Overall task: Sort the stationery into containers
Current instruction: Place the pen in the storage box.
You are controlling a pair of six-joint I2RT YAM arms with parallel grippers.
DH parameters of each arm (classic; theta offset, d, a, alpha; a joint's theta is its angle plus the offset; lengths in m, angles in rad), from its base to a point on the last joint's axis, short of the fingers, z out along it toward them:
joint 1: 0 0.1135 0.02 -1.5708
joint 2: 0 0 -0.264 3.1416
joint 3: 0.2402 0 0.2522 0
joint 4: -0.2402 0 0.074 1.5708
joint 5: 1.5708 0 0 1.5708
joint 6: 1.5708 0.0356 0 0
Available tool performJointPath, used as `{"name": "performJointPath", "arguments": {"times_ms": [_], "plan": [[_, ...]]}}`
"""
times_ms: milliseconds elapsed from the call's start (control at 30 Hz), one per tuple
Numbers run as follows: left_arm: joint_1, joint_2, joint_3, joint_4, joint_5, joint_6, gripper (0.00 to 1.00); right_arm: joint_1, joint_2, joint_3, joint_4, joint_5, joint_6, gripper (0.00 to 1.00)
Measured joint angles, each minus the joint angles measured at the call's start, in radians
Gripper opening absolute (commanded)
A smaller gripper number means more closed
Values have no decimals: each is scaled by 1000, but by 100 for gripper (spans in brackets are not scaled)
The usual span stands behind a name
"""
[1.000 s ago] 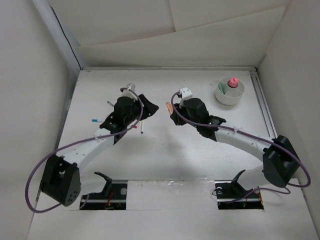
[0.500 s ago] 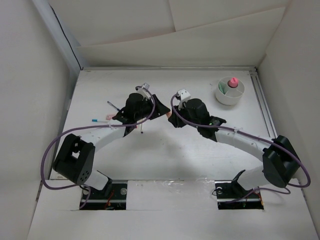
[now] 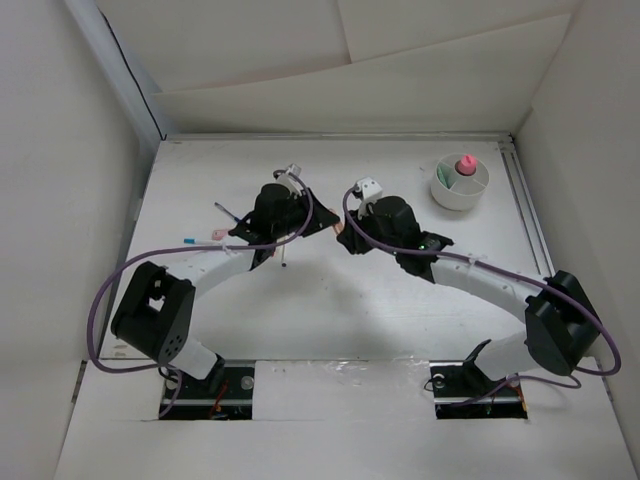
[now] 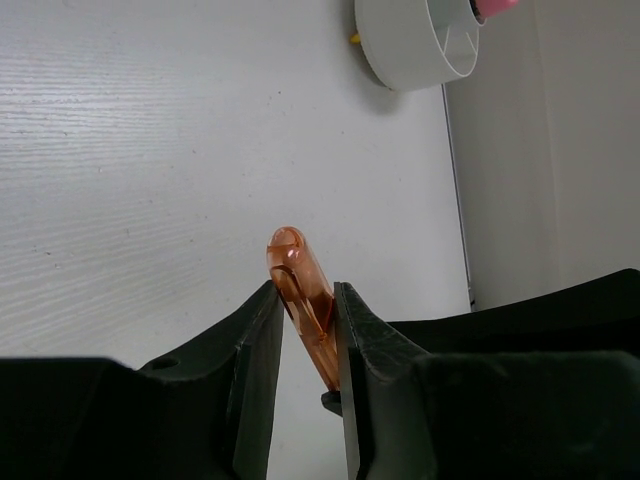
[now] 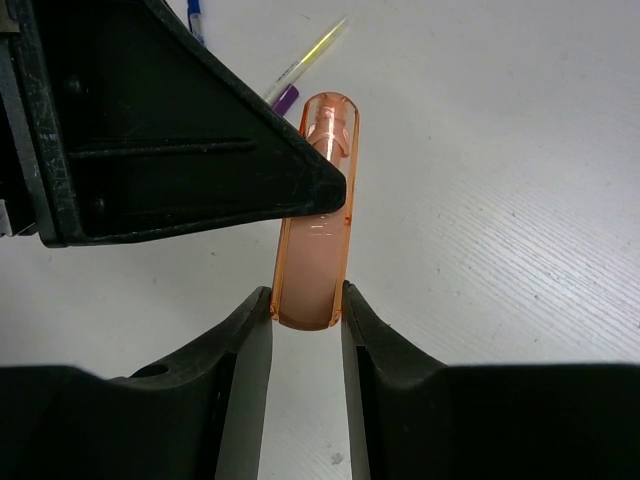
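Your two arms bend inward from wide-set elbows and meet at centre, wrists almost nose to nose. The left end effector and the right end effector each clamp the same orange piece (fingers narrowly parted, pressed against its sides).

No lettering, label, brand or number can be read — none on any surface.

Cup far right, pens left (tabletop)
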Motion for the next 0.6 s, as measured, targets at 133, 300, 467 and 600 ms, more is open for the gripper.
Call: {"name": "performJointPath", "arguments": {"times_ms": [133, 300, 467, 600], "plan": [[0, 19, 15, 2, 0, 0, 23, -9, -1, -2, 1, -2, 0, 15], [-6, 41, 24, 8, 3, 1, 29, -24, -13, -24, 6, -14, 0, 15], [-6, 66, 29, 15, 2, 1, 32, -36, -26, -32, 3, -40, 0, 15], [-6, 67, 29, 29, 1, 1, 34, -47, -33, -34, 3, -58, 0, 15]]}}
